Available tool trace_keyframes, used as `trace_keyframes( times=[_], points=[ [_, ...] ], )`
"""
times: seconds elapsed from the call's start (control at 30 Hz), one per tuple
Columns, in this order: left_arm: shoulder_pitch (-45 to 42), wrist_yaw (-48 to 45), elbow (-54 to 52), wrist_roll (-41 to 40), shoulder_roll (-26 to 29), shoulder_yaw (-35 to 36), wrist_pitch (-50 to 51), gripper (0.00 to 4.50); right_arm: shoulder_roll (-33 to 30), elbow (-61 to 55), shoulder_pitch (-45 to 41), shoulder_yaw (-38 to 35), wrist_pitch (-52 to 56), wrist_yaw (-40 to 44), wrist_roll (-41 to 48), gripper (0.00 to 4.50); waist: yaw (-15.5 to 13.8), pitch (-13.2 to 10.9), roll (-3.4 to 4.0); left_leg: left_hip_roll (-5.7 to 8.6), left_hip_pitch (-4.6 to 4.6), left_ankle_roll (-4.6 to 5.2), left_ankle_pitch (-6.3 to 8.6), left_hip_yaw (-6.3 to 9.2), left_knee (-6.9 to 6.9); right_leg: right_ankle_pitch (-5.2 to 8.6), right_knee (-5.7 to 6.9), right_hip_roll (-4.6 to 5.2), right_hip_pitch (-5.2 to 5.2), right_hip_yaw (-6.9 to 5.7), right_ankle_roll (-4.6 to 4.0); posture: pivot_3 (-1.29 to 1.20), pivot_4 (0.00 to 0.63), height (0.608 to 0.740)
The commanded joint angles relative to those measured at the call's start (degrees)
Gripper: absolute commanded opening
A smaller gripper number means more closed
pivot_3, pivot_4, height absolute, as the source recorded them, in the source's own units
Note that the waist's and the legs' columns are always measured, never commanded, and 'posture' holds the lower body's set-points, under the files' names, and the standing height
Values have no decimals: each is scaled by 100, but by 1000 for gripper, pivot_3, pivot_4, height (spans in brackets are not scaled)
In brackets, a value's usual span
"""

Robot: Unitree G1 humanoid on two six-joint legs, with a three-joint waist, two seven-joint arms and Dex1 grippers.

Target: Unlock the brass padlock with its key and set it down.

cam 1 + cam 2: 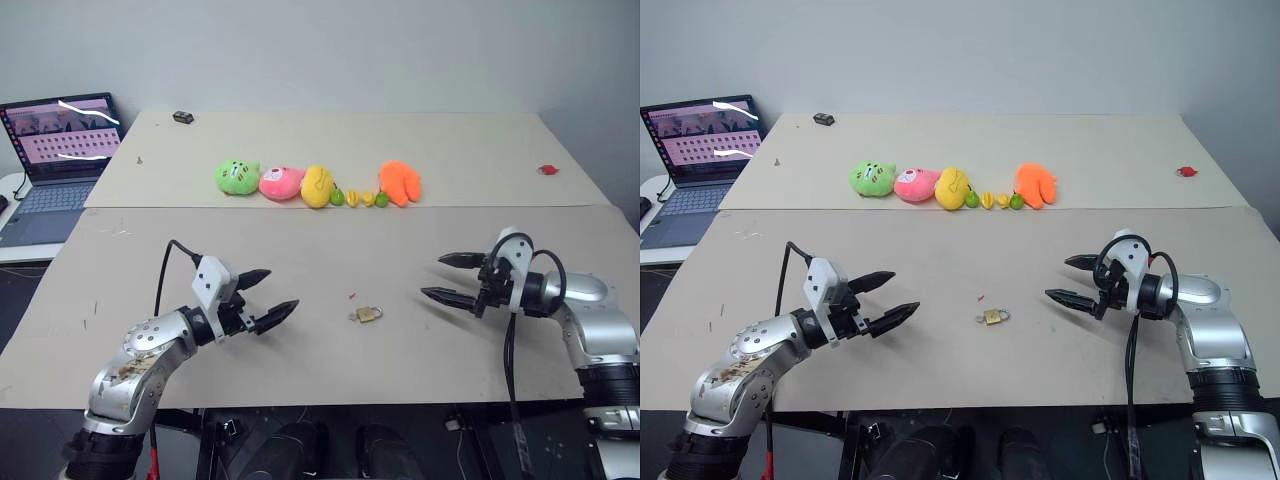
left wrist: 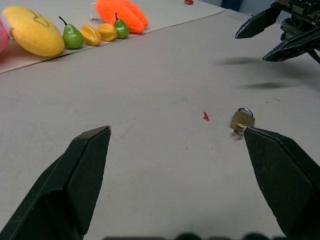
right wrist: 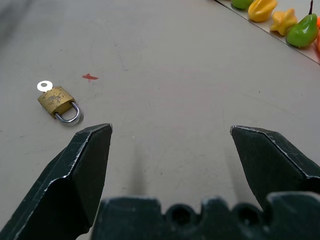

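Note:
The brass padlock [image 1: 368,314] lies flat on the near beige table, midway between my two grippers and touched by neither. Its silver shackle [image 3: 70,115] sits with both legs in the body. The key [image 3: 44,86] shows as a small bright head sticking out of the padlock's bottom end. My left gripper [image 1: 282,288] hovers to the padlock's left, open and holding nothing, pointing toward it. My right gripper [image 1: 432,276] hovers to the padlock's right, also open with nothing between its fingers, pointing left and slightly down.
A row of plush toys [image 1: 281,183] and small toy fruits [image 1: 359,197] lines the far table's front edge. A laptop [image 1: 58,160] stands at far left. A tiny red mark [image 1: 352,296] lies by the padlock. A small red item [image 1: 547,170] lies far right.

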State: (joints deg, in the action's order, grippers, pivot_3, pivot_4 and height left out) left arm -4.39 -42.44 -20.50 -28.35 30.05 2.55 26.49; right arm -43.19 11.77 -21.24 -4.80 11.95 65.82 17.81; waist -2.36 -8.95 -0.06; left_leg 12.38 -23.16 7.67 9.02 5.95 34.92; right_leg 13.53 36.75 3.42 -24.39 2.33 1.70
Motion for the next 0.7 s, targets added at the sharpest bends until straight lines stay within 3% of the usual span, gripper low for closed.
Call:
trace_keyframes(
  times=[0.03, 0.37, 0.7],
  points=[
    [9, -270, -232, 46, 132, -146, -181, 4500, -14, -233, 136, 13, -234, -29, -66, 4449, 0, 0, 0, 0, 0, 0, 0, 0, 0, 0, 0, 0, 0, 0, 0, 0, 150, 740],
    [-215, -1434, 164, 486, 487, -736, -1205, 4500, -68, -917, 970, 620, -1008, 287, -491, 4449, -8, 1, 3, -1, 2, 1, 1, -3, -3, 0, -1, 0, 1, 0, 0, 0, 150, 740],
    [-633, -1514, 830, 998, 260, -992, -1867, 4500, 402, -778, 530, 1169, -1228, 235, -701, 4449, 8, 2, 4, -4, 3, -1, -1, -3, -2, -2, -2, 0, -2, -6, -4, 0, 150, 740]
  ],
)
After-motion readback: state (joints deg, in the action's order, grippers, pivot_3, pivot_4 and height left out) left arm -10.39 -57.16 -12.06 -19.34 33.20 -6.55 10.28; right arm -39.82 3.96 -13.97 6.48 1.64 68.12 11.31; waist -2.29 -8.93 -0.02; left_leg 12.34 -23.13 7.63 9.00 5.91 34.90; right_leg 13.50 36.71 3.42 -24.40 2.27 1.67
